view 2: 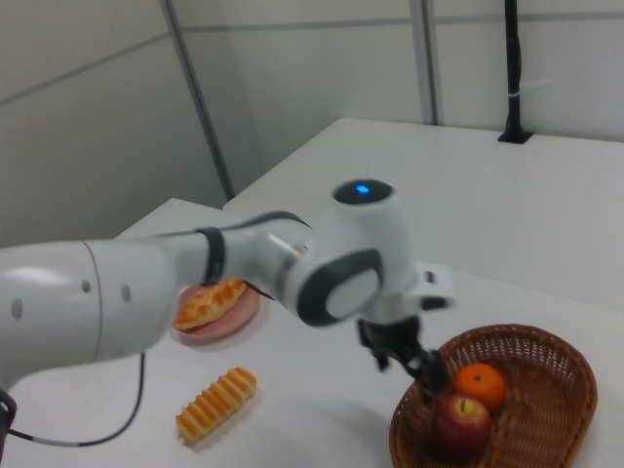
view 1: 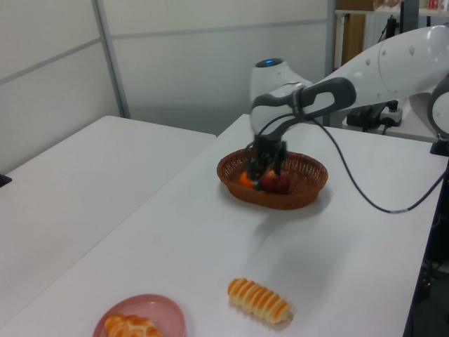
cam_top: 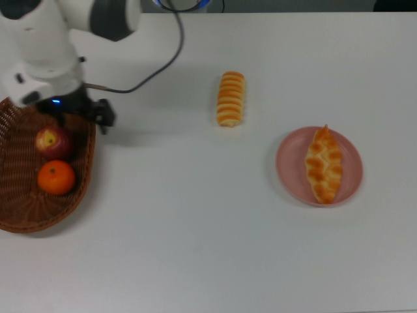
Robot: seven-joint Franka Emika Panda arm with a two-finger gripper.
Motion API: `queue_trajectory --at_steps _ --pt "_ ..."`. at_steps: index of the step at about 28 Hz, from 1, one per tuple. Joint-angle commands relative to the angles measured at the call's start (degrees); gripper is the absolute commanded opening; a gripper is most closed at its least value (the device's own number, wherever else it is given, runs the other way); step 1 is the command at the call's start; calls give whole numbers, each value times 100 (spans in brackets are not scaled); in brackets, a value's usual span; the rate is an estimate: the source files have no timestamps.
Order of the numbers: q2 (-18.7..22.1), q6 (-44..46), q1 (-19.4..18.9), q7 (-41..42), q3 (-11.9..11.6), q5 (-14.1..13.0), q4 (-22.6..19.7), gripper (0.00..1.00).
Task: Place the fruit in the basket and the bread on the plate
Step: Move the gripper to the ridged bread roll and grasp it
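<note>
Top view showed you the apple [cam_top: 53,142] and mandarin [cam_top: 56,177] in the basket [cam_top: 26,215], pincer [cam_top: 88,114] just right of them; whether its fingers were apart, you could not tell.

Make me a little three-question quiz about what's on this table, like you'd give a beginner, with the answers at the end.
1. True or false: the apple and the mandarin both lie in the basket.
2. What lies on the pink plate? A) the striped roll B) the braided pastry C) nothing
3. Fill in: the striped roll lies on the bare ____, apart from the plate.

Key
1. True. Both fruits sit side by side in the basket, and the gripper holds neither.
2. B. The braided pastry lies across the plate.
3. Table. The roll has not yet been put on the plate.
</note>
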State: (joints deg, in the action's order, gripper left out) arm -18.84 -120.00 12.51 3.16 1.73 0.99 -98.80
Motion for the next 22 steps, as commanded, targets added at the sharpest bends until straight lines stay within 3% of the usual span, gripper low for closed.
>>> queue_trajectory --at_steps 1,8,13,19,22 --pt "302 354 -889 -140 -68 -265 -288 100" --pt "338 258 -2127 -948 -76 -222 -867 100" --pt "407 196 -2621 -1186 -76 -169 -1201 100" --pt "496 205 -2938 -1248 -76 -125 -1501 100" --pt "496 179 -3044 -1344 -76 24 -1624 100"
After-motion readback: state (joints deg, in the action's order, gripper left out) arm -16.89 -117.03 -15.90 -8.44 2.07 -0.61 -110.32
